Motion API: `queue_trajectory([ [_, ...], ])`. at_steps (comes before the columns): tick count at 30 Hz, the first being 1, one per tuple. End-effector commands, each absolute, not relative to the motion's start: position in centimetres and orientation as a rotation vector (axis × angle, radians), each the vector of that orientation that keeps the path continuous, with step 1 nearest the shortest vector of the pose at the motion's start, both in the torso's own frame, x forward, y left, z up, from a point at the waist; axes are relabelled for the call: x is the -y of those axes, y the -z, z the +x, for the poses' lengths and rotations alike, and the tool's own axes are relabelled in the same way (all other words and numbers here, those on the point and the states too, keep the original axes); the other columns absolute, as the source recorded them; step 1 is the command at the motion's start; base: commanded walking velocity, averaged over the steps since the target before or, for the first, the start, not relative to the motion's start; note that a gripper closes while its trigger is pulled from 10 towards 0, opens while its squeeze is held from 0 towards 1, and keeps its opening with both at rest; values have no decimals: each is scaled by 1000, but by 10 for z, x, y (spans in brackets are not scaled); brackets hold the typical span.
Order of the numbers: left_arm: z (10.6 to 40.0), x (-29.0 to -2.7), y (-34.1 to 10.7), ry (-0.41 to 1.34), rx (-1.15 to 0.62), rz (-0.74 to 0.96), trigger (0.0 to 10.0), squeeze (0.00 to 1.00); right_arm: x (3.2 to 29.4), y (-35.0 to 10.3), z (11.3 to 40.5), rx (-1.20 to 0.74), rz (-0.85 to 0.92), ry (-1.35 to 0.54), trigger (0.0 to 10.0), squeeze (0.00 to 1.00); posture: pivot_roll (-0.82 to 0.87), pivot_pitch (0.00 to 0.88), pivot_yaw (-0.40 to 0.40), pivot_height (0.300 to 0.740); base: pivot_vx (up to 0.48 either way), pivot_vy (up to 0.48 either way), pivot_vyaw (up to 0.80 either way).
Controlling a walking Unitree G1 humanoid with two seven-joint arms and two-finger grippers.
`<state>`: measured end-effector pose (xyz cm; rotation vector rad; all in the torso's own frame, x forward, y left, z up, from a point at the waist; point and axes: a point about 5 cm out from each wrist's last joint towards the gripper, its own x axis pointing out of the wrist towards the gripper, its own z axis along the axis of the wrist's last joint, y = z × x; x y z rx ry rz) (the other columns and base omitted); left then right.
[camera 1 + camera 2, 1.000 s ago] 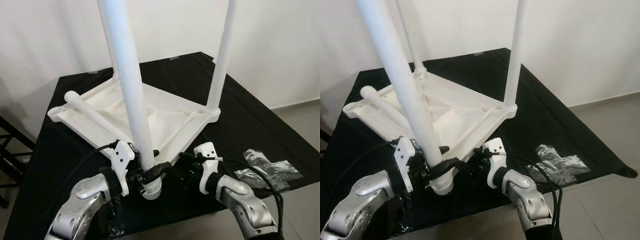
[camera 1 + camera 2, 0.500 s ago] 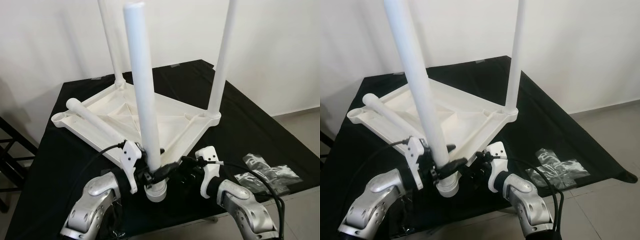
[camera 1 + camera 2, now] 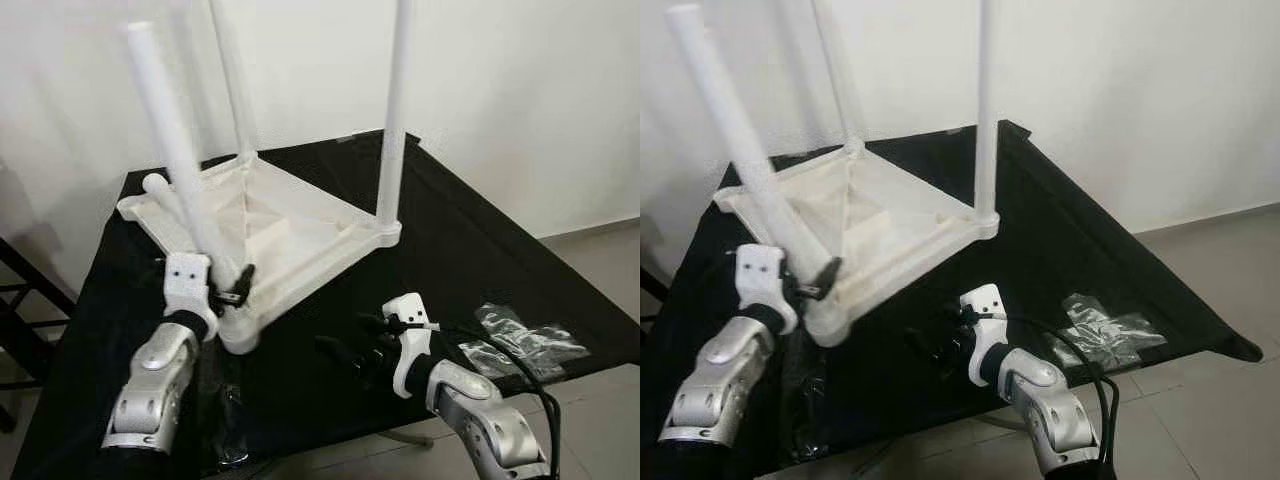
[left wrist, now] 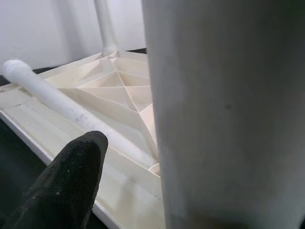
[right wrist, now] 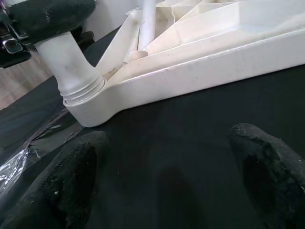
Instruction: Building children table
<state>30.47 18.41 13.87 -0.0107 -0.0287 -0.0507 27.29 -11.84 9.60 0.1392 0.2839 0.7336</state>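
The main risk, as I judged it, was at the near corner of the upturned table top point(image 3: 300, 235). The leg point(image 3: 175, 150) held there leaned clearly to the robot's left, while the two other standing legs stood upright. If the left claw point(image 3: 228, 288) let go or pushed sideways now, the leg could jam crooked in its socket point(image 5: 90, 102) or come out – the thread ring at its foot was not fully inside. The light plastic top could also slide on the black cloth point(image 3: 460, 250), because nothing pressed it down.

The left claw was clamped on that leaning leg, low down, just above the corner socket; in the left wrist view one black finger point(image 4: 66, 186) lay beside the white tube. The right claw point(image 3: 350, 355) held nothing – its fingers point(image 5: 267, 167) were spread wide apart, hovering over the cloth just in front of the table's edge. A fourth leg point(image 4: 62, 107) lay loose inside the top. Some plastic bags point(image 3: 525, 335) lay near the right arm.
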Motion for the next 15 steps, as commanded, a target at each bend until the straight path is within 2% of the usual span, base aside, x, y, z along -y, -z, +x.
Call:
queue_trajectory([
  [1, 302, -210, -135, -116, -2, 6, 10000, 0, 116, -99, 272, -278, 153, -748, 10000, 0, -111, 3, 43, 740, 0, 0, 0],
  [3, 302, -212, -135, -155, -5, 9, 10000, 0, 116, -99, 273, -279, 153, -748, 10000, 0, -111, 3, 43, 740, 0, 0, 0],
  [5, 303, -219, -134, -283, -24, -25, 10000, 0, 116, -99, 273, -279, 152, -748, 10000, 0, -111, 2, 43, 740, 0, 0, 0],
  [13, 302, -216, -134, -393, -65, -40, 10000, 0, 117, -99, 274, -278, 149, -747, 10000, 0, -116, 1, 43, 740, 0, 0, 0],
  [14, 301, -214, -133, -408, -71, -44, 9451, 0, 117, -99, 274, -278, 149, -747, 10000, 0, -116, 1, 43, 740, 0, 0, 0],
  [15, 301, -214, -133, -408, -71, -44, 9451, 0, 117, -99, 274, -278, 149, -747, 10000, 0, -116, 1, 43, 740, 0, 0, 0],
])
